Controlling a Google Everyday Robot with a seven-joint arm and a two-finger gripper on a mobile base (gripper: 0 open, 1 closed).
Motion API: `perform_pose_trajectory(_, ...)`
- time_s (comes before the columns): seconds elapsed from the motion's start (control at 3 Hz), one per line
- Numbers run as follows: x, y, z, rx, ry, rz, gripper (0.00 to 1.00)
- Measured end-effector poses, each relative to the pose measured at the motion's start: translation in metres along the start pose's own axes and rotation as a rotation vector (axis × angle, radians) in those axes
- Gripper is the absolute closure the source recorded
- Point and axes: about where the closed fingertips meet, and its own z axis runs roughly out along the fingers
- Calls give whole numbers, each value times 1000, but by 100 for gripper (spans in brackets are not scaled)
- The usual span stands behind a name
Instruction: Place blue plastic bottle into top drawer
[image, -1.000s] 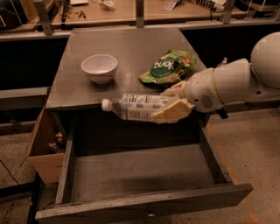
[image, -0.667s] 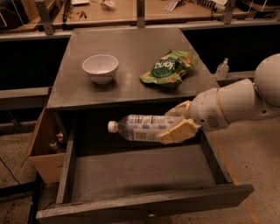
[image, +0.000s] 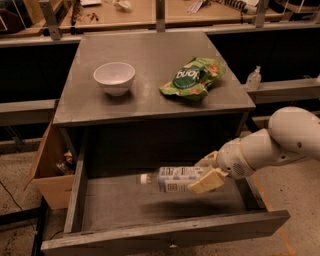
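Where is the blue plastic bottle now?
Camera view: the gripper holds the blue plastic bottle sideways over the open top drawer, right of centre.

Arm (image: 260, 150) stretched downward, end effector (image: 202, 171) low, clamped tight.

You see the small clear white-capped plastic bottle (image: 175, 179) level at lower centre, cap pointing left, clamped in the pincer (image: 206, 171) above the pulled-out wide grey wooden drawer (image: 165, 235).
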Motion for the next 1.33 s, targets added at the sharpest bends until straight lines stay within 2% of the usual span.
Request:
perform_pose_trajectory(0.33, 23, -14, 35, 23, 42, 40, 82)
perform_pose_trajectory(0.67, 29, -20, 66, 59, 71, 16, 58)
perform_pose_trajectory(1.0, 16, -25, 83, 111, 62, -40, 29)
perform_pose_trajectory(1.33, 3, -28, 78, 142, 58, -96, 28)
